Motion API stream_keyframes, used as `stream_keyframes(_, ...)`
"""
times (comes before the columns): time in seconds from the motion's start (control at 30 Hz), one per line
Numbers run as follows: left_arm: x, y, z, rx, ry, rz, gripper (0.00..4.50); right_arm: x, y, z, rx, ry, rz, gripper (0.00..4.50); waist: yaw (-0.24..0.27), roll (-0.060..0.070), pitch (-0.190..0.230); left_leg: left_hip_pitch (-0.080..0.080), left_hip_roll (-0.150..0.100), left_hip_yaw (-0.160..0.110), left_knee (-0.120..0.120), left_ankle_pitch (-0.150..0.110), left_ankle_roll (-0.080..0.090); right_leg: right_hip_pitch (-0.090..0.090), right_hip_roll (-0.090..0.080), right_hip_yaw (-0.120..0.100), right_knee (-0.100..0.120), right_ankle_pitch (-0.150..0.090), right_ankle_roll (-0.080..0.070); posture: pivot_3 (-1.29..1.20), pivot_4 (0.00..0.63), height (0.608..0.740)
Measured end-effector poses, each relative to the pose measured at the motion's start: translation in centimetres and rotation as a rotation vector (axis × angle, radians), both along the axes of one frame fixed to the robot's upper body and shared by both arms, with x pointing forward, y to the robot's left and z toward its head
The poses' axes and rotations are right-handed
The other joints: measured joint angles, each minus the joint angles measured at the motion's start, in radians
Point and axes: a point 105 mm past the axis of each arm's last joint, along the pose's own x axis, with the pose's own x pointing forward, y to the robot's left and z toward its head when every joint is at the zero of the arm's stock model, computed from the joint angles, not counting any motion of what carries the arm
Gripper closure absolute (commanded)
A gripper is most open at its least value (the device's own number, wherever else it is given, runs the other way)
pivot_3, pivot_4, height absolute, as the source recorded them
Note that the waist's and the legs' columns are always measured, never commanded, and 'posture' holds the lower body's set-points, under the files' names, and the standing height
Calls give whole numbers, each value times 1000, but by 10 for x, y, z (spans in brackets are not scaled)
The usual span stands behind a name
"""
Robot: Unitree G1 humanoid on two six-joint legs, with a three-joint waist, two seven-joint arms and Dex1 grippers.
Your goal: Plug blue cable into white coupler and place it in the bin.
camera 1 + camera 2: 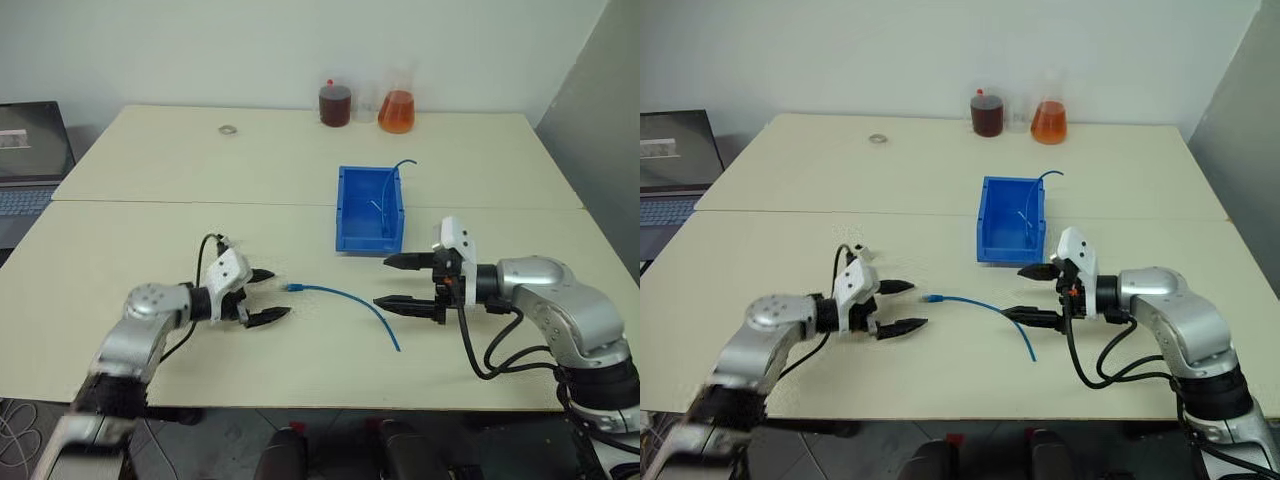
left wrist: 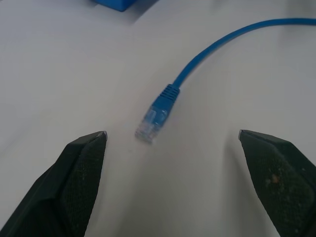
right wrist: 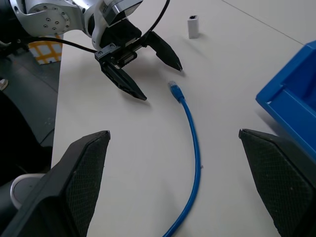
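The blue cable (image 1: 345, 297) lies loose on the table between my two grippers, curving toward the front edge. Its clear plug (image 2: 150, 126) points at my left gripper (image 1: 277, 294), which stands open a short way from the plug with nothing between its fingers. At the cable's other side my right gripper (image 1: 383, 282) is open too and holds nothing. The white coupler (image 3: 193, 26) stands on the table beyond the left gripper, apart from it. Behind the right gripper stands the blue bin (image 1: 345, 215).
A second thin blue cable (image 1: 404, 163) sticks out of the bin's far corner. Two flasks of dark and orange liquid (image 1: 396, 110) stand at the table's far edge, with a metal ring (image 1: 228, 128) to their left. A laptop (image 1: 28, 160) sits off the table's left side.
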Motion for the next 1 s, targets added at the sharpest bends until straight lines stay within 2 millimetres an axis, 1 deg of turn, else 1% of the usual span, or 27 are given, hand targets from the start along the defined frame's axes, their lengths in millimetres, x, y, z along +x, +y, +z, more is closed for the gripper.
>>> stream_keyframes(0.13, 11, -1, 1, 25, 34, -83, 0, -6, -2, 3, 14, -3, -45, 61, -1, 0, 0, -2, 0, 0, 0, 0, 0, 0, 0, 0, -1, 0, 0, 0, 150, 740)
stream_keyframes(0.23, 11, -5, -1, 36, 61, -146, 0, -7, -1, 4, 15, -8, -60, 61, -1, 0, 0, -2, 0, 0, 0, 0, 0, -1, 0, 0, -1, 0, 0, 0, 150, 740)
stream_keyframes(0.33, 8, -7, -1, 78, 89, -242, 0, -9, -6, 3, 0, -13, -97, 61, 4, 0, 0, -3, 0, 0, 1, 0, 0, -1, 0, 0, -1, 0, 0, 0, 150, 740)
stream_keyframes(0.43, 7, -8, -2, 85, 92, -280, 0, -9, -10, 2, -3, -5, -123, 61, 4, 0, 0, -2, 0, 0, 1, 0, 0, -1, 0, 0, -1, 0, 0, 0, 150, 740)
stream_keyframes(0.47, 6, -9, -3, 96, 83, -298, 299, -10, -11, 2, -2, -9, -133, 0, 5, 0, 0, -2, 0, -1, 1, 0, 0, 0, 0, 0, 0, 0, 0, 0, 150, 740)
stream_keyframes(0.53, 6, -8, -3, 107, 75, -311, 391, -13, -11, 2, -4, -9, -132, 0, 5, 0, 0, -2, 0, -1, 1, 0, 0, 0, 0, 0, 0, 0, 0, 0, 150, 740)
stream_keyframes(0.67, 9, -10, -6, 101, 58, -317, 1275, -15, -15, -3, -18, 6, -153, 0, 6, 0, 0, -2, 0, -1, 1, 0, 0, 0, 0, 0, 0, 0, 0, 0, 150, 740)
stream_keyframes(0.73, 11, -11, -6, 98, 50, -312, 1583, -14, -17, -3, -22, 6, -165, 0, 7, 0, -1, -2, 0, -1, 1, 0, 0, 0, 0, 0, 0, 0, 0, 0, 150, 740)
stream_keyframes(0.77, 12, -11, -7, 102, 44, -311, 1854, -13, -17, -3, -22, 5, -170, 0, 7, 0, -1, -2, 0, -1, 1, 0, 0, 0, 0, 0, 0, 0, 0, 0, 150, 740)
stream_keyframes(0.93, 16, -13, -7, 99, 31, -302, 2870, -12, -18, -4, -23, 3, -186, 0, 7, 0, -1, -2, -1, -1, 2, 0, 0, 0, 0, 0, 0, 0, 0, 0, 150, 740)
stream_keyframes(1.0, 16, -15, -7, 100, 31, -305, 3349, -11, -18, -4, -23, 1, -189, 0, 7, 0, -1, -2, -1, -1, 2, 0, 0, 0, 0, 0, 0, 0, 0, 0, 150, 740)
